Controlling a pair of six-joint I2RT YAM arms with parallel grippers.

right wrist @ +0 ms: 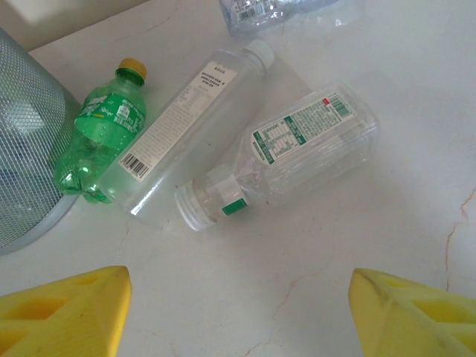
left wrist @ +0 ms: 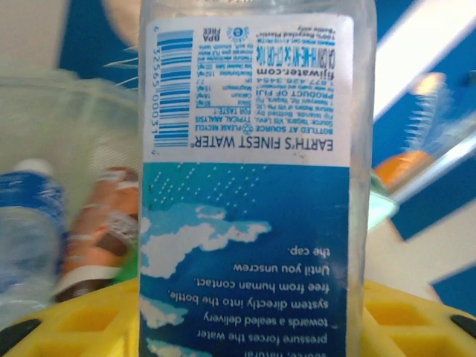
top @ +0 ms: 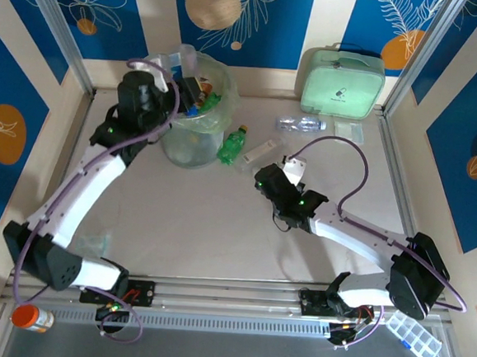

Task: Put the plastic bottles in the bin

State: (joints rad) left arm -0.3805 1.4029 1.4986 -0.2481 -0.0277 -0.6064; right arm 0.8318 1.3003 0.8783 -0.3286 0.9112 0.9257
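Left hand: your left gripper [left wrist: 245, 327] is clamped on a clear blue-labelled bottle [left wrist: 245, 186], which it holds at the left rim of the bin [top: 193, 146].
Right hand: your right gripper [right wrist: 238, 312] is released, its fingers spread with nothing between them, low over the table to the right of the bin.
Bin contents: several bottles lie inside, among them a white-capped bottle [left wrist: 30, 216].
On the table: a green bottle [right wrist: 100, 141] lies just beside the bin's right side. A tall clear bottle [right wrist: 186, 126] lies against it. A squat clear bottle [right wrist: 297, 149] lies beyond that, and a crushed clear bottle [top: 301, 124] lies farther right.
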